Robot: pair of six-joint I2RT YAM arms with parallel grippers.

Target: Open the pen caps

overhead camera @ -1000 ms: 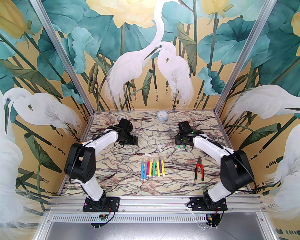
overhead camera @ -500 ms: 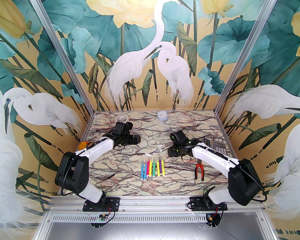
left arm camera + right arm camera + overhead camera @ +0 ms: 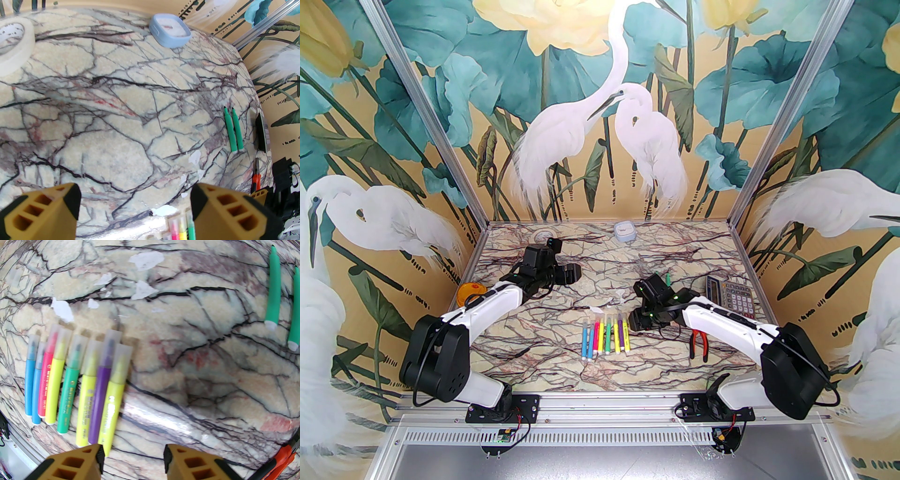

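Left gripper point(image 3: 135, 199) and right gripper point(image 3: 133, 454): fingers apart, holding nothing. Pen caps point(image 3: 78, 345) are fitted on eight markers point(image 3: 99, 392) lying in a row.

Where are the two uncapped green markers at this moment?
In the left wrist view, the two green markers lie side by side on the table's right half, just left of the calculator and beyond the pliers.

bright, even overhead light; shadows on the table point(image 3: 562, 370) are soft. a pale glare streak crosses it in the right wrist view. both wrist views bulge and blur toward their edges.
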